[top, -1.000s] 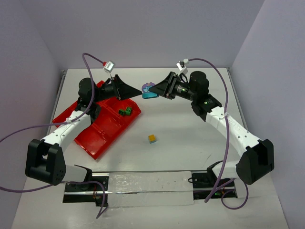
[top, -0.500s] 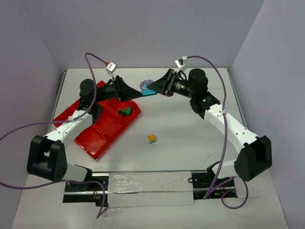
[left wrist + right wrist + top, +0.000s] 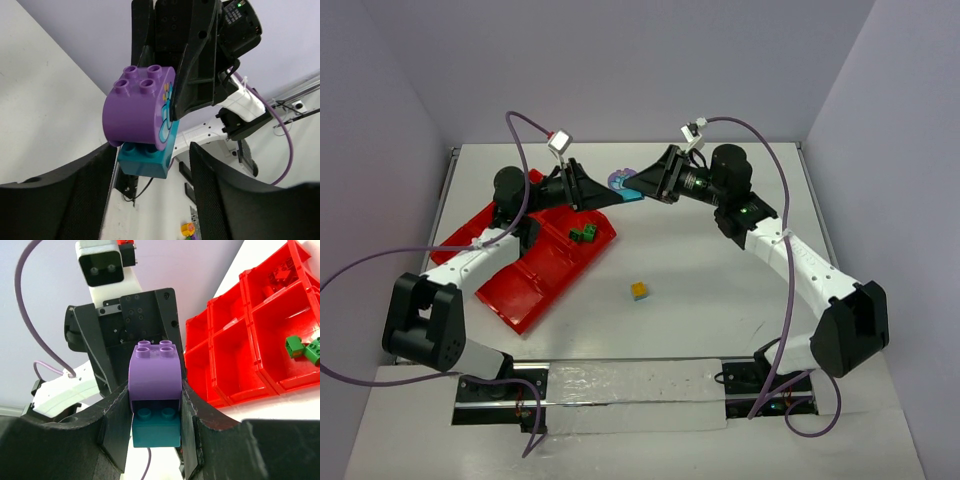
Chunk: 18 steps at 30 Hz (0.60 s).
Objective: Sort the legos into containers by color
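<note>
Item: purple-over-teal brick stack [image 3: 155,390], aloft just past the red tray's [image 3: 535,280] far right corner. Your right gripper [image 3: 155,410] pinches it; your left gripper [image 3: 150,155] faces it, fingers spread. Also: green legos [image 3: 584,234] in tray's rightmost compartment; yellow cube [image 3: 639,290] right of tray.

Glossy red tray [image 3: 235,360], purple brick [image 3: 154,371], teal brick [image 3: 155,429].

The purple brick [image 3: 137,117] and the teal brick [image 3: 145,161] beneath it are seen as smooth moulded plastic with a soft sheen. The red tray [image 3: 230,355] is made of glossy plastic, and light is caught along its dividing walls. The fingers [image 3: 75,200] in the left wrist view are finished in matt black, with a fine mesh texture. The worktop [image 3: 720,270] is seen as matt, smooth and white. The cable [image 3: 17,285] is sheathed in smooth purple.
</note>
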Tool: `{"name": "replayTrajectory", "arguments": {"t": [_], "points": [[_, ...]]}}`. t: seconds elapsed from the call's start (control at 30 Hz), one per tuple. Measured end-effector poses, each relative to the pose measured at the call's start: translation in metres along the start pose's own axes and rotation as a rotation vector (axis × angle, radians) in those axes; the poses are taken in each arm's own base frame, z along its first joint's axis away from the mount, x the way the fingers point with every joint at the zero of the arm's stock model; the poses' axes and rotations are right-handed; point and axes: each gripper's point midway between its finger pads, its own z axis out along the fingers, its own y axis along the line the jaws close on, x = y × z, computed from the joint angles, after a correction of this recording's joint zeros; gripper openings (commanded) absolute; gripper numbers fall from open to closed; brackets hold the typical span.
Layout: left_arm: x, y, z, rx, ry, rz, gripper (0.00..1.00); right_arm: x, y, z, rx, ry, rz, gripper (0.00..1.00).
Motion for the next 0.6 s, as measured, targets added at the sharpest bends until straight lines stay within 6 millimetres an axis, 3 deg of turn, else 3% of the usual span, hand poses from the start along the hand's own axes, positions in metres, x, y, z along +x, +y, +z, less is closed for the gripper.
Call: {"name": "replayTrajectory", "arguments": {"t": [0.1,0.2,0.27,0.6], "points": [[-0.0012,-0.0024,0.0004,0.013,-0.004,-0.011,0.45,0.0002,0.0019,0.0009,-0.009,0.002,0.005,0.0],[-0.0015,-0.0035,0.0001,0.023,-0.005,-0.024,0.1,-0.0013,0.0069,0.001,-0.028,-0.001,-0.007,0.0],[-0.0019,-0.0052,0.0,0.029,-0.006,-0.027,0.01,-0.0019,0.0079,0.001,-0.032,-0.002,-0.009,0.0],[-0.0031,-0.0045,0.0,0.027,-0.013,-0.024,0.0,-0.0085,0.0059,0.0025,-0.013,-0.039,0.021,0.0]]}}
